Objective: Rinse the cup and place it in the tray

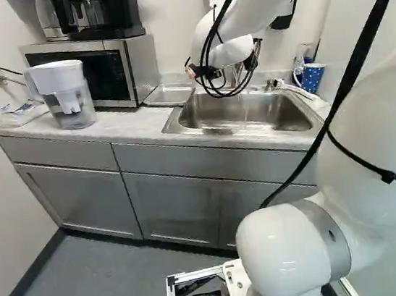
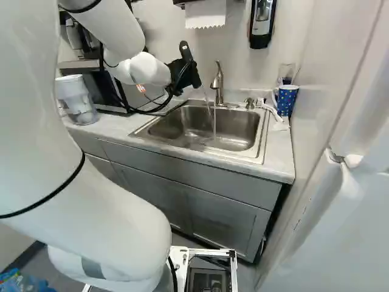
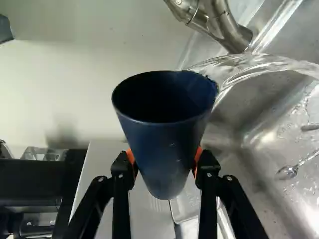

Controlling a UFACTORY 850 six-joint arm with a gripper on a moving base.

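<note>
Water [image 3: 269,60] arcs off the tapered, dark-blue cup [image 3: 162,144] above the metal sink [image 2: 240,132]. My black gripper [image 2: 177,70] clamps the cup.

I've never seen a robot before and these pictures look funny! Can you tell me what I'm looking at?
The big white thing is a robot arm. Two pictures come from cameras behind it, one on its left and one on its right. The third comes from a camera on its wrist, looking along its black gripper, which works like a hand with two fingers.

Those fingers are squeezing a dark blue cup between orange pads. The cup is beside the sink's faucet, and water runs down into the metal sink.

On the counter are a water pitcher, a microwave and a blue mug with light spots. A spoon lies in the sink.
</note>
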